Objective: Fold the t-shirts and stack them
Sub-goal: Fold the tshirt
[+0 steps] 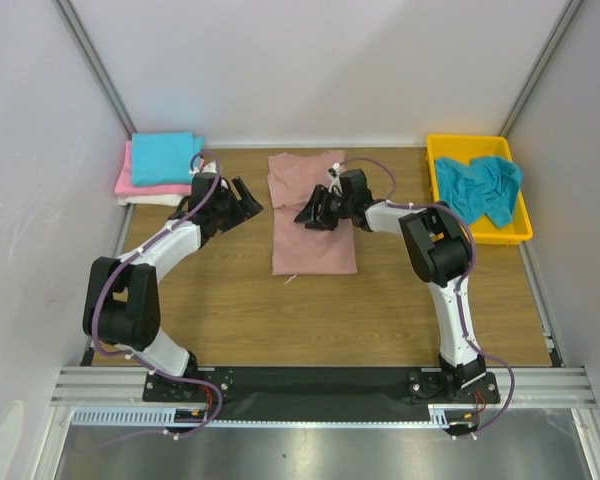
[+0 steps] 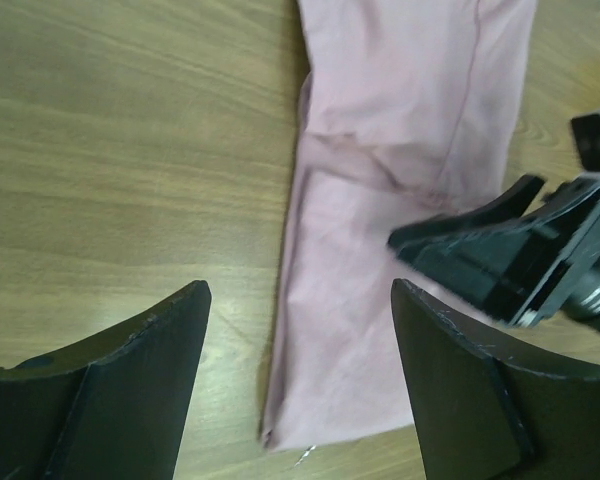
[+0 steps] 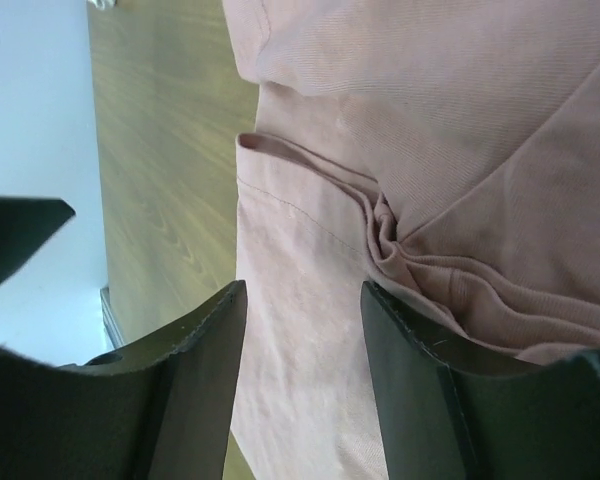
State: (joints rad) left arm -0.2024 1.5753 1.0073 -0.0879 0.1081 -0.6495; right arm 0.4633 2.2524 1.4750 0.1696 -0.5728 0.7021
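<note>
A dusty-pink t-shirt [image 1: 312, 215], folded into a long strip, lies in the middle of the table. My right gripper [image 1: 308, 216] is open and low over the shirt's middle; in the right wrist view [image 3: 302, 300] its jaws straddle flat pink cloth [image 3: 430, 120] beside a bunched crease. My left gripper [image 1: 248, 198] is open and empty over bare wood just left of the shirt; in the left wrist view [image 2: 300, 300] the shirt's near corner [image 2: 380, 200] lies between its fingers. A teal t-shirt [image 1: 165, 157] tops a folded stack of a bright pink [image 1: 126, 180] and a white one.
A yellow tray [image 1: 517, 232] at the back right holds a crumpled teal t-shirt [image 1: 480, 186]. The right gripper's fingers [image 2: 480, 250] show in the left wrist view. White walls close in the table on three sides.
</note>
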